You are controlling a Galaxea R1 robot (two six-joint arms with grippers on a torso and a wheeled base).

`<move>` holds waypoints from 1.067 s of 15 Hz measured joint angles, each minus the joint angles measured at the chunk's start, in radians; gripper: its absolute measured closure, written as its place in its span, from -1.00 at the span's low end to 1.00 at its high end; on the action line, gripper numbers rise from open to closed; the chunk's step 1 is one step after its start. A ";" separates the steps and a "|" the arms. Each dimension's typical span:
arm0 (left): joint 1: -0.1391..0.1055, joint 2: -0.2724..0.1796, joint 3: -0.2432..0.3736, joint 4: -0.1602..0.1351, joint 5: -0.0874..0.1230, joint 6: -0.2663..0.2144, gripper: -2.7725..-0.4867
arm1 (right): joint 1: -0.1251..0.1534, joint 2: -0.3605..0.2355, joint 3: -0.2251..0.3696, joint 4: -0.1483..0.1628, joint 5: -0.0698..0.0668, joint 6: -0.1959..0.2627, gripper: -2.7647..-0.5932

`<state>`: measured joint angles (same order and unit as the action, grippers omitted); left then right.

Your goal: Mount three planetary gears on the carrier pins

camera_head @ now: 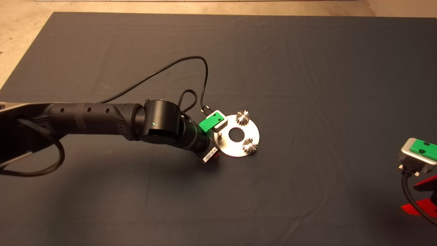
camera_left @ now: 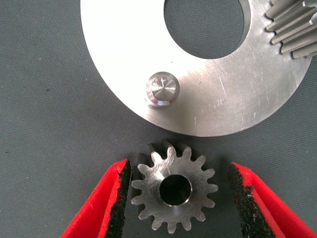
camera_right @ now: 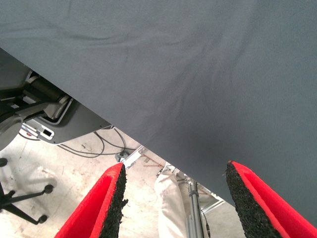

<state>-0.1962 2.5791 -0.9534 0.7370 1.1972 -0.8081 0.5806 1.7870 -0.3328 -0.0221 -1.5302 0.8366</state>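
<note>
The silver carrier disc (camera_head: 251, 131) lies on the mat, mid-table. Two planetary gears sit on its pins, one on the far side (camera_head: 243, 118) and one on the near side (camera_head: 250, 146). The third pin (camera_head: 220, 135) stands bare, and it also shows in the left wrist view (camera_left: 162, 89). My left gripper (camera_left: 179, 166) is open just off the disc's rim. The third gear (camera_left: 173, 191) lies flat on the mat between its pads, next to the bare pin. In the head view this gear is hidden under the left wrist (camera_head: 212, 122). My right gripper (camera_head: 421, 196) is parked open and empty at the mat's right edge.
The left arm's black cable (camera_head: 205, 78) loops above the mat behind the wrist. Past the mat's edge, the right wrist view shows the floor, a metal frame (camera_right: 49, 119) and a person's leg (camera_right: 171, 203).
</note>
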 joint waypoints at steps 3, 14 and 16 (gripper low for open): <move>0.022 0.000 0.003 0.038 -0.001 0.000 0.29 | 0.010 0.000 0.000 0.000 0.000 0.000 0.19; 0.044 -0.037 0.041 0.049 -0.004 0.001 0.55 | 0.010 0.000 0.000 0.000 0.006 0.000 0.19; 0.044 -0.037 0.041 0.050 -0.004 0.001 0.59 | 0.010 0.000 0.000 0.000 0.006 0.000 0.19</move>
<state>-0.1523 2.5426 -0.9121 0.7866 1.1934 -0.8072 0.5911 1.7872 -0.3332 -0.0221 -1.5240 0.8366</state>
